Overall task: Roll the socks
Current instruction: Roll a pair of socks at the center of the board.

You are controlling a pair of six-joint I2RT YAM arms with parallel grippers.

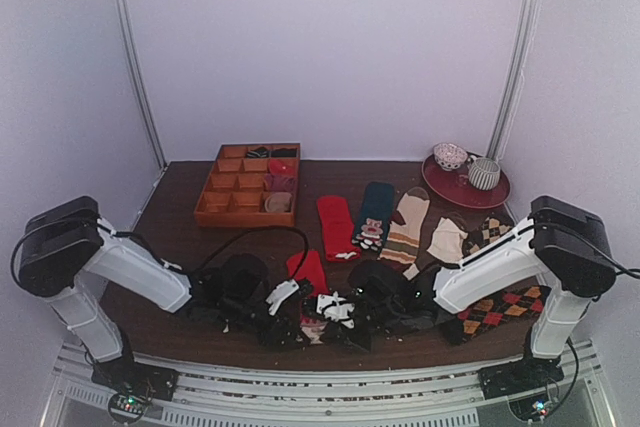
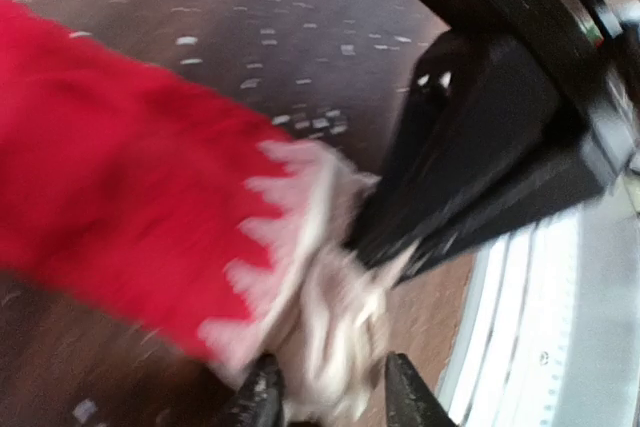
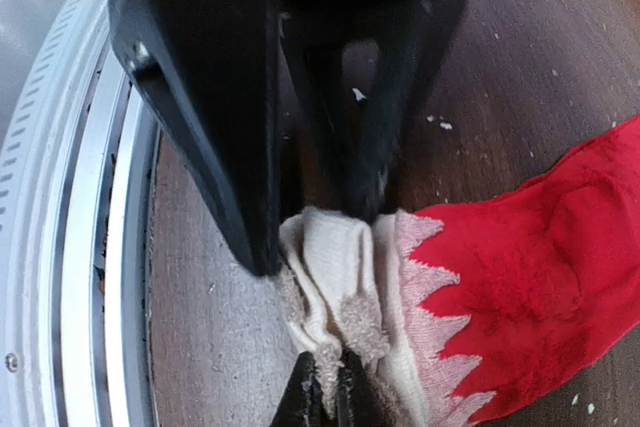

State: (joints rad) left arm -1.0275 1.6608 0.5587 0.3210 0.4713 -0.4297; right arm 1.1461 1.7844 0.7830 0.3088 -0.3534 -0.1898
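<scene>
Soft, even light fills the top view: the pale walls are bright and the dark table holds only faint shadows. The left wrist picture is strongly blurred, so the red sock has no sharp edge. The right wrist picture is sharper at the cream cuff; the near black fingers look soft.

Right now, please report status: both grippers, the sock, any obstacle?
Left gripper open around cream end of red sock. Right gripper shut on same end, opposite the left. Other socks farther back, not in the way.
</scene>
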